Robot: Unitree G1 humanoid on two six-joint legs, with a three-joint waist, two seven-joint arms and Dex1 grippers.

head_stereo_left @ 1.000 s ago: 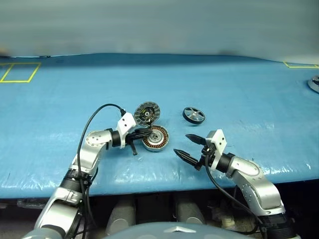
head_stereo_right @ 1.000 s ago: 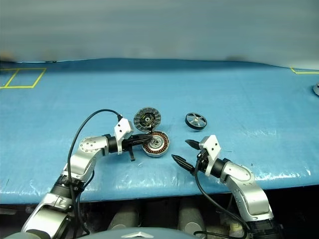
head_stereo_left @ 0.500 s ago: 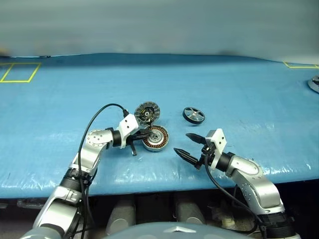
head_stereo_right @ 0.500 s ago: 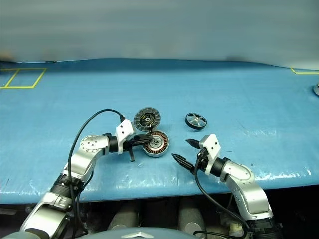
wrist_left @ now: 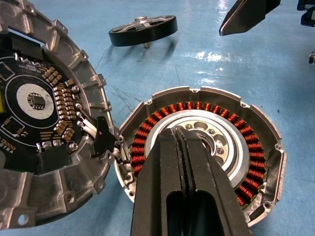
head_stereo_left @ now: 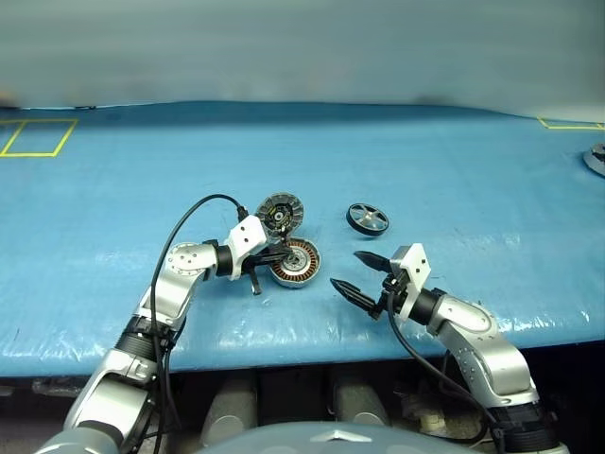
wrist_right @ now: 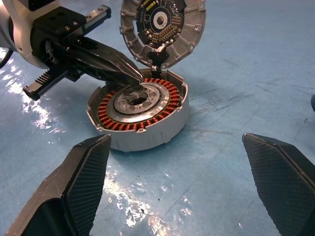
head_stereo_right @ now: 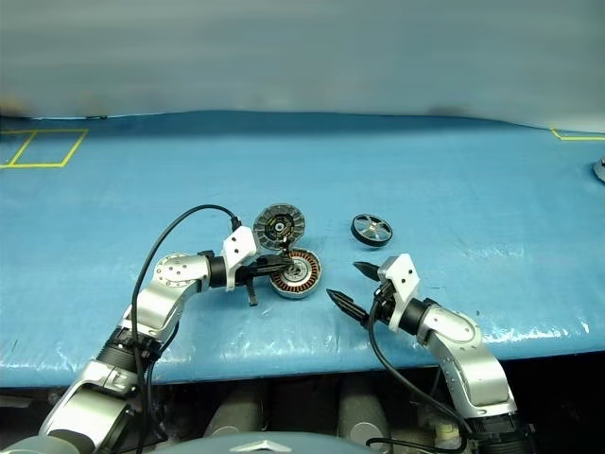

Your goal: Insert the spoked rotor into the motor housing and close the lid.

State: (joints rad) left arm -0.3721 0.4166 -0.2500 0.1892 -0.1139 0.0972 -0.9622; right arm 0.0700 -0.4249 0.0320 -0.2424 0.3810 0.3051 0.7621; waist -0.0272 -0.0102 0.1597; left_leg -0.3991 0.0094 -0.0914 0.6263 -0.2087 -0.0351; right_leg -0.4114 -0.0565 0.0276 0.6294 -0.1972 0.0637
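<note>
Housing (head_stereo_left: 296, 263) is steadied by the closed, empty left gripper (head_stereo_left: 281, 253) resting on its hub, lid (head_stereo_left: 280, 212) open, while the rotor (head_stereo_left: 368, 218) beyond should be straddled squarely by the wide-open, empty right gripper (head_stereo_left: 356, 272) and grasped across its rim.

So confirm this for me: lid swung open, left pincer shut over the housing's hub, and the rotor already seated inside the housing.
Not quite: the spoked rotor lies on the blue table, apart from the motor housing, as the left eye view shows. The lid is open and the left pincer is shut over the hub.
</note>
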